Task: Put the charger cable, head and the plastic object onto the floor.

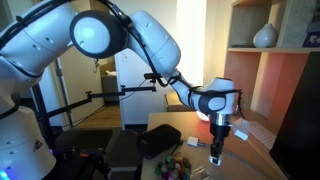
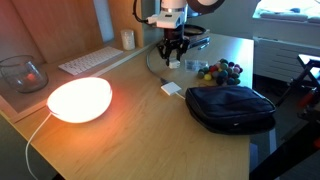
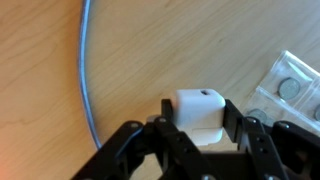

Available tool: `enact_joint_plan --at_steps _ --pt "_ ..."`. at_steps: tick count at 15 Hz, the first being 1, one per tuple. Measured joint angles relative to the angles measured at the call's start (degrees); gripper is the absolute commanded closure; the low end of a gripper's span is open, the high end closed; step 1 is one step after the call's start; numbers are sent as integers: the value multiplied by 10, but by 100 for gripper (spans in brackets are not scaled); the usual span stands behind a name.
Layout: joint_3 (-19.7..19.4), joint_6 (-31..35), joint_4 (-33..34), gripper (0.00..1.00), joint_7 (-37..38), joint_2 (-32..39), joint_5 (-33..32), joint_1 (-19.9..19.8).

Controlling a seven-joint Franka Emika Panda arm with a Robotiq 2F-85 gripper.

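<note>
Likely home office: keyboard, lamp.

Pale wooden tabletop: lamp, keyboard, black pouch, charger cable.

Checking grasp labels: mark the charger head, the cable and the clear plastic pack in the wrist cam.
charger head (image 3: 200,112): wrist view, front face of the white block.
charger cable (image 3: 82,70): wrist view, middle of the cord's visible run.
plastic pack (image 3: 287,85): wrist view, clear surface near the right edge.

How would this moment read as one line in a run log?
step: grasp head | fingers: pressed on both sides of head | charger cable: on table | plastic object: on table
</note>
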Motion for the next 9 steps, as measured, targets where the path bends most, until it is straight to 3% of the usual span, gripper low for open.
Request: enact_joint_plan --at_steps 9 --pt "-30 63 -135 73 5 -80 -5 -7"
